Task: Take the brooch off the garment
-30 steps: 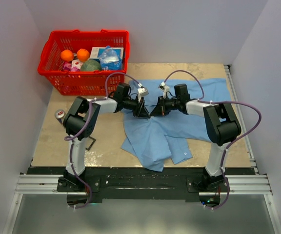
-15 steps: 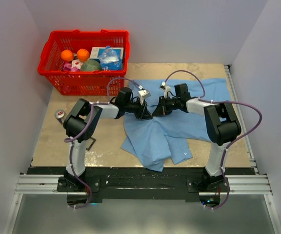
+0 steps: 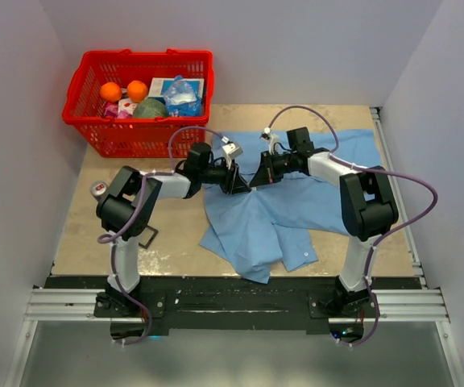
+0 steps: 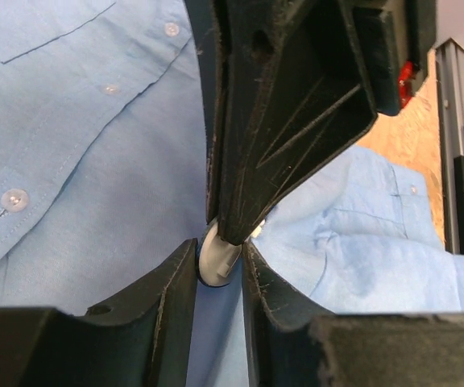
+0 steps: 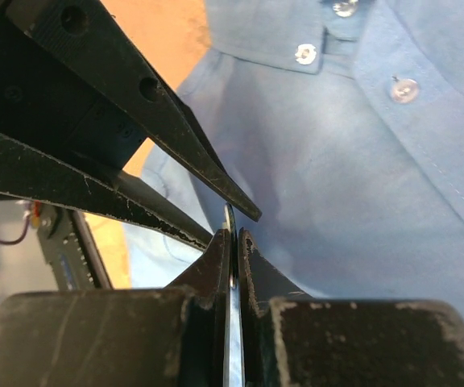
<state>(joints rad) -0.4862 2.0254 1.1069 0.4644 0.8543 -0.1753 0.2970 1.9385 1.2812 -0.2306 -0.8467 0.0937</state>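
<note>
The garment (image 3: 296,218) is a light blue shirt spread over the middle and right of the table. Both grippers meet tip to tip above its left part. My right gripper (image 3: 254,181) is shut on the brooch (image 5: 230,219), a thin disc seen edge-on between its jaws. In the left wrist view the brooch (image 4: 214,260) shows as a small round disc, lying in the gap of my left gripper (image 4: 218,246). It touches the left pad. Whether the right pad still presses it is unclear. The right gripper (image 4: 234,230) covers its upper part.
A red basket (image 3: 79,121) with oranges and packets stands at the back left. A small red and silver object (image 3: 97,189) and a black square frame (image 3: 147,236) lie on the wood left of the shirt. A metal rail (image 3: 232,305) runs along the near edge.
The right wrist has swung towards the back and the left elbow has shifted left. The fingertips stay together over the same part of the shirt.
</note>
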